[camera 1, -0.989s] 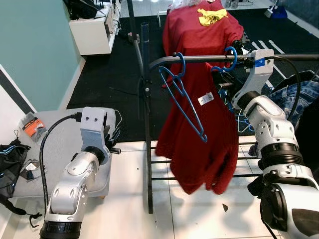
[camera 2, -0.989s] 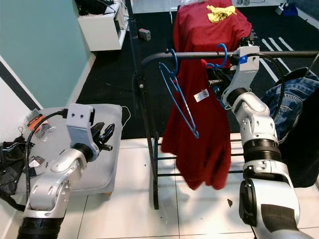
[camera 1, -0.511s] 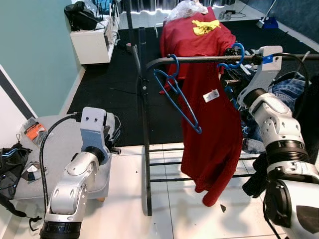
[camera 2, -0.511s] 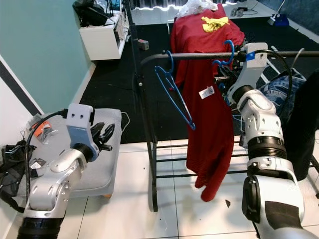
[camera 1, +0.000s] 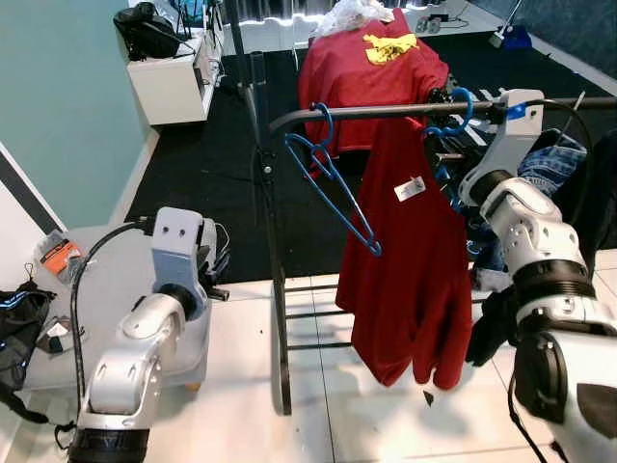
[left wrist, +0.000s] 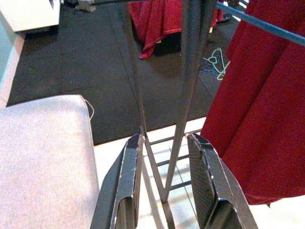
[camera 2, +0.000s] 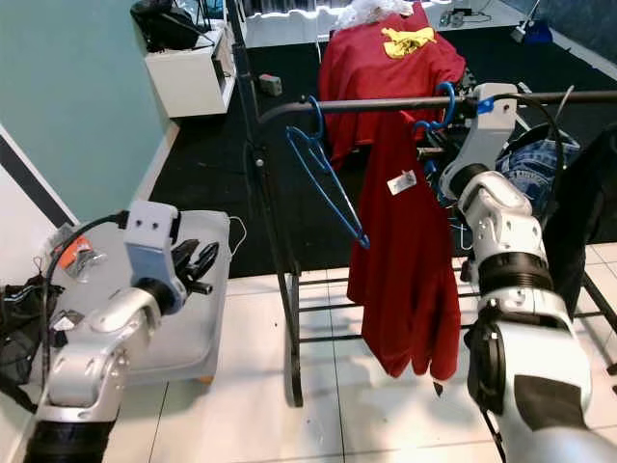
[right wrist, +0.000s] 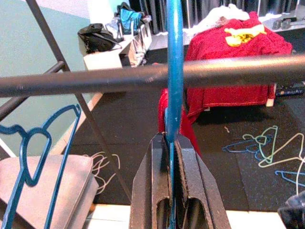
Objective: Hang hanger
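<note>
A black clothes rail (camera 1: 386, 111) crosses in front of me. A blue hanger (right wrist: 174, 71) carrying a long red garment (camera 1: 405, 260) has its hook (camera 1: 463, 104) over the rail. My right gripper (right wrist: 170, 138) is shut on this hanger's stem just under the rail. Further left, an empty blue hanger (camera 1: 333, 188) hangs on the same rail. My left gripper (left wrist: 164, 140) is open and low, beside the grey ottoman (camera 1: 106, 280), pointing at the rack's upright post (left wrist: 188, 71).
A red cloth with a yellow patch (camera 1: 371, 58) is draped behind the rack. Jeans (camera 1: 545, 164) hang at the right. A white cabinet (camera 1: 174, 82) stands at the back left, a black bag (camera 1: 19, 328) lies left, and loose hangers (right wrist: 259, 148) lie on the dark floor.
The whole view has shifted, so the camera moved. The red garment swung and now hangs straighter. My right gripper stays shut on the hanger at the rail; the left arm is unchanged.
</note>
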Controlling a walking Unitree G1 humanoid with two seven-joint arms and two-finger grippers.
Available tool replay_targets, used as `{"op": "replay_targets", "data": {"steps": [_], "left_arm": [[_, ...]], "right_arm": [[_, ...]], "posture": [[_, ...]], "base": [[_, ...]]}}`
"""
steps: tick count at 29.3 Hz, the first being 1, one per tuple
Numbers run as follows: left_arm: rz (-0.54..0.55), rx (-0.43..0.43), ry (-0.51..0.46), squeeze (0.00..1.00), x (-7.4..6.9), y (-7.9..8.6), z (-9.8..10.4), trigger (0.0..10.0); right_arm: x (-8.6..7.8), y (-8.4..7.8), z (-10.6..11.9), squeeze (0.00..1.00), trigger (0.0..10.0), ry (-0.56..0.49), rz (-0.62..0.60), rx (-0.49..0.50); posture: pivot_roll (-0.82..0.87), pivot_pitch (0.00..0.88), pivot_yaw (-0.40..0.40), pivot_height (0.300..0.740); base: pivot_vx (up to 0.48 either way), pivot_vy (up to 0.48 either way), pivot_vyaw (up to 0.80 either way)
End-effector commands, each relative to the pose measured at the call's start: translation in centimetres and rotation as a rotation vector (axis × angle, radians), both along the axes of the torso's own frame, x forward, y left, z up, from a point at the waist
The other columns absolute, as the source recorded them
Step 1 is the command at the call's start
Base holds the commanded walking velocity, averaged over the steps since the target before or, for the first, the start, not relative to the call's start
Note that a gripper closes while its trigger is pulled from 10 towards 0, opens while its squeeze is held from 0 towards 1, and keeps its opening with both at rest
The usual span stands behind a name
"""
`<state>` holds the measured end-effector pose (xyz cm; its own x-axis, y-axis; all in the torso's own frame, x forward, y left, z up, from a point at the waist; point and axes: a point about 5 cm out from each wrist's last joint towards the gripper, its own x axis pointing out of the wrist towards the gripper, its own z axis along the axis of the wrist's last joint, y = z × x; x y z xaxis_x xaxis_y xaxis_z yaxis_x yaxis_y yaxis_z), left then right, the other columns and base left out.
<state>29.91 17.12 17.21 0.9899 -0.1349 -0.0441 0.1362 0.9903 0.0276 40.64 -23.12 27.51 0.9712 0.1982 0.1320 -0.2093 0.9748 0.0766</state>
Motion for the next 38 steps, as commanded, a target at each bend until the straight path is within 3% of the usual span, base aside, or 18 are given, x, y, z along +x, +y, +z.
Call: {"op": "replay_targets", "data": {"steps": [1,9,19,32,33,37,38], "left_arm": [[0.014,0.002,0.022,0.00,-0.4,0.7,-0.3,10.0],[0.028,0.022,0.045,0.00,-1.4,1.7,-0.4,10.0],[0.006,0.056,0.073,0.00,-2.2,2.4,-0.1,10.0],[0.005,0.066,0.068,0.00,-2.6,2.9,0.6,10.0],[0.004,0.066,0.070,0.00,-2.6,2.8,0.6,10.0],[0.003,0.066,0.071,0.00,-2.6,2.8,0.6,10.0],[0.002,0.066,0.071,0.00,-2.6,2.8,0.6,10.0]], "right_arm": [[0.1,0.0,1.2,0.00,10.0,-0.043,0.006,-0.019],[0.6,0.4,2.9,0.00,10.0,-0.039,0.032,-0.026],[0.9,0.5,3.3,0.00,10.0,0.000,0.027,-0.004],[1.1,0.4,4.0,0.00,10.0,-0.011,-0.010,0.018],[1.1,0.4,4.0,0.04,10.0,-0.011,-0.013,0.018],[1.1,0.4,4.0,0.04,10.0,-0.012,-0.016,0.018],[1.0,0.3,4.2,1.00,10.0,-0.018,-0.024,0.019]], "posture": [[0.01,0.174,0.035,0.740],[0.03,0.233,0.028,0.740],[0.09,0.281,0.057,0.740],[0.10,0.282,0.049,0.740],[0.10,0.281,0.049,0.740],[0.10,0.281,0.049,0.740],[0.10,0.274,0.047,0.740]], "base": [[0.000,0.000,0.00],[0.000,0.000,0.00],[0.000,0.000,0.00],[0.000,0.000,0.00],[0.000,0.000,0.00],[0.000,0.000,0.00],[0.000,0.000,0.00]]}}
